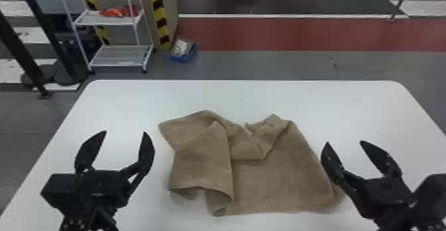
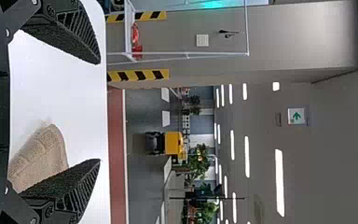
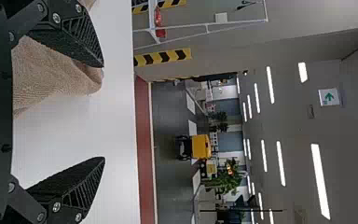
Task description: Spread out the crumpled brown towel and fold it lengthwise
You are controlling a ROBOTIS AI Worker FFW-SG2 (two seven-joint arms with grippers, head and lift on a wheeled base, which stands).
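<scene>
The brown towel (image 1: 282, 180) lies crumpled on the white table, its left part folded over itself and its upper middle bunched. Left of it my left gripper (image 1: 122, 135) stands open, holding nothing. My right gripper (image 1: 345, 144) is open at the towel's right edge, its left finger overlapping that edge in the head view. In the left wrist view, the towel (image 2: 42, 156) shows beside one finger of my left gripper (image 2: 99, 112). The right wrist view has the towel (image 3: 51, 74) partly behind one finger of my right gripper (image 3: 103, 112).
The white table (image 1: 132, 97) has rounded far corners. Beyond it stand a white wire shelf (image 1: 121, 56) with red items and, on the floor, a blue bin (image 1: 183, 58). A striped pillar (image 1: 159, 14) rises behind the shelf.
</scene>
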